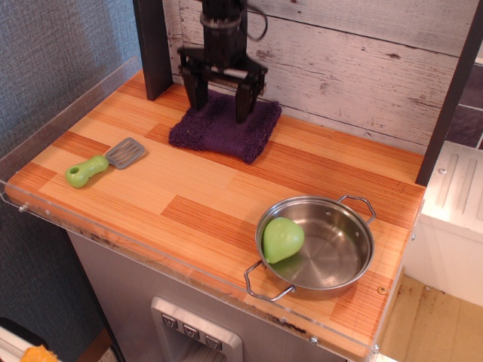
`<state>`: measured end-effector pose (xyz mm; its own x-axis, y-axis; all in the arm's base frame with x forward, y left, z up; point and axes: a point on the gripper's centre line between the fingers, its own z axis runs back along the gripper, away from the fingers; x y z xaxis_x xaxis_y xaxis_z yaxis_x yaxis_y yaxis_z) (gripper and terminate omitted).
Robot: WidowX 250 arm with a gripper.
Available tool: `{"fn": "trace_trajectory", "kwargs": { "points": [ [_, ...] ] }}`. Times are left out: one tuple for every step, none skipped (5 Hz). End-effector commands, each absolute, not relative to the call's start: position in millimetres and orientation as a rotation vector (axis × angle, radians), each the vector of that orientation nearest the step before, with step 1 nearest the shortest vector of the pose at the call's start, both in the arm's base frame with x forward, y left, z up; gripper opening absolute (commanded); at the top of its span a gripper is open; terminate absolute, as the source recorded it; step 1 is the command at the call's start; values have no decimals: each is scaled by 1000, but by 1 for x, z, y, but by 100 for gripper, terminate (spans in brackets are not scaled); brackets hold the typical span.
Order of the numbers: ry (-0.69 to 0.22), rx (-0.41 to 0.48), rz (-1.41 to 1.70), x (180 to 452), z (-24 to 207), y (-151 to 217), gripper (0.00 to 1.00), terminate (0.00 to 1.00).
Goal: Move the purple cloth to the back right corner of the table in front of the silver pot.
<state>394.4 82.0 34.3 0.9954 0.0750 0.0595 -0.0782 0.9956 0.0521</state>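
The purple cloth (pixel 225 130) lies flat on the wooden table (pixel 196 188), towards the back near the white plank wall. My black gripper (pixel 219 111) hangs open right over the cloth's back part, fingers pointing down, one on each side of its middle. I cannot tell whether the fingertips touch the cloth. The silver pot (pixel 321 245) stands at the table's front right with a green pear (pixel 282 239) inside it.
A small grey spatula with a green handle (pixel 102 162) lies at the left. A clear acrylic rim (pixel 189 275) runs along the table's edges. A black post (pixel 153 45) stands at the back left, a dark post (pixel 449 94) at the right.
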Motion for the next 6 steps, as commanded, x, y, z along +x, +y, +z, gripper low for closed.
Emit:
{"fn": "trace_trajectory", "kwargs": {
  "points": [
    [-28, 91, 23, 386, -1, 90, 100, 0],
    [-20, 69, 17, 384, -1, 86, 100, 0],
    [-32, 58, -10, 381, 9, 66, 100, 0],
    [-42, 14, -44, 376, 15, 35, 100, 0],
    [-63, 4, -121, 378, 21, -4, 100, 0],
    [-95, 8, -188, 386, 30, -40, 100, 0]
  ]
}}
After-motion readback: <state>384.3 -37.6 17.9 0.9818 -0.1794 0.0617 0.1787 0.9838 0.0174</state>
